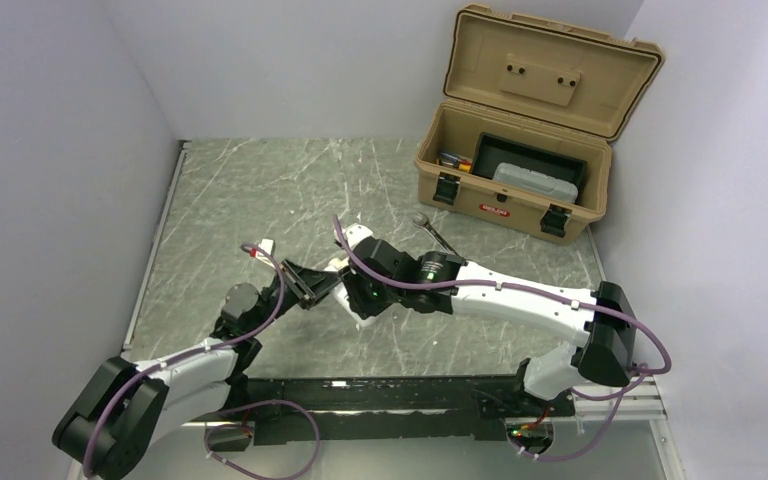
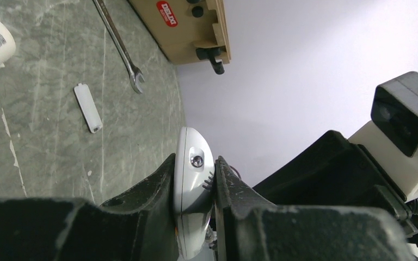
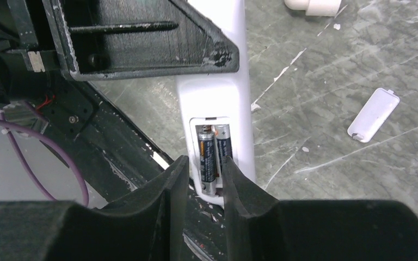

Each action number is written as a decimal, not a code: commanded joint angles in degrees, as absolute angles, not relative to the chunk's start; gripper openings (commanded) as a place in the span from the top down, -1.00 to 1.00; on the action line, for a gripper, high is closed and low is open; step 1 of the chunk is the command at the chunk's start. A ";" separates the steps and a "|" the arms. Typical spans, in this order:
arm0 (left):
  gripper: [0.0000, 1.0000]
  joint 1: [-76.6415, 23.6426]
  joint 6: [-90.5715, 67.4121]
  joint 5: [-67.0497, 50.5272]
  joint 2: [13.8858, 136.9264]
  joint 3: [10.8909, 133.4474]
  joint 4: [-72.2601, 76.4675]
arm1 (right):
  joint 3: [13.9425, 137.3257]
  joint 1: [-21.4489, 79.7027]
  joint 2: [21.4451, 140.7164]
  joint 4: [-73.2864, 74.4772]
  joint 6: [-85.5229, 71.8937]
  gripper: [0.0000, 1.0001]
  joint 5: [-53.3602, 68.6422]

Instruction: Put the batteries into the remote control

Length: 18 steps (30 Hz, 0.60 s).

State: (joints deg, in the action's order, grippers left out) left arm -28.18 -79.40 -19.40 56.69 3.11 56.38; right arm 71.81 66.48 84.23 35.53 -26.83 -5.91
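Your left tool (image 2: 195, 166) is clenched on the remote control (image 3: 213, 100), gripping one end and holding it off the worktop (image 1: 260, 190), roughly over the middle and a little toward the near edge. The remote's back faces your right wrist camera. The bay is uncovered and both batteries (image 3: 213, 155) lie side by side inside it.

Your right tool (image 3: 204, 166) sits at the bay's lower end, one finger on either side of the batteries with a narrow gap. It is not pinching them, only straddling them.

The white battery cover (image 3: 373, 114) lies flat on the worktop beside the remote, near a silver wrench (image 2: 117, 46). A white pipe fitting (image 3: 313, 5) lies further off. An open tan toolbox (image 1: 520, 170) stands at the far right corner.
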 commanded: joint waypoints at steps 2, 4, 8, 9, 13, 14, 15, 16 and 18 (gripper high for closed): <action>1.00 -28.62 -80.83 -22.15 58.01 4.21 62.57 | 73.78 66.22 82.12 35.72 -27.02 0.37 -8.33; 1.00 -28.61 -81.15 -22.04 58.45 3.82 63.50 | 73.53 66.26 82.18 35.73 -27.07 0.37 -8.38; 1.00 -28.62 -81.30 -22.12 58.58 3.60 63.75 | 73.30 66.24 81.52 35.54 -27.03 0.36 -8.39; 1.00 -28.65 -81.30 -22.13 58.54 3.60 63.66 | 73.26 66.21 81.14 35.45 -26.93 0.37 -8.50; 1.00 -28.63 -81.62 -22.77 58.83 3.69 63.79 | 71.80 66.19 77.54 32.90 -24.63 0.36 -7.98; 1.00 -28.64 -81.77 -23.04 59.02 3.69 64.00 | 70.90 66.23 75.95 31.37 -22.77 0.33 -7.44; 1.00 -28.64 -81.88 -23.41 59.18 3.81 64.06 | 69.25 66.22 74.01 29.01 -21.18 0.32 -6.65; 1.00 -28.61 -82.03 -23.88 59.30 3.97 64.07 | 66.70 66.24 71.64 25.82 -19.60 0.31 -5.95; 1.00 -28.63 -82.61 -24.66 59.49 4.11 64.15 | 59.41 66.19 65.70 16.76 -15.68 0.31 -4.70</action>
State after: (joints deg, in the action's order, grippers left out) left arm -28.34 -81.19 -22.22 59.05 3.11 59.55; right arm 68.14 66.41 76.18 31.33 -23.24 -6.81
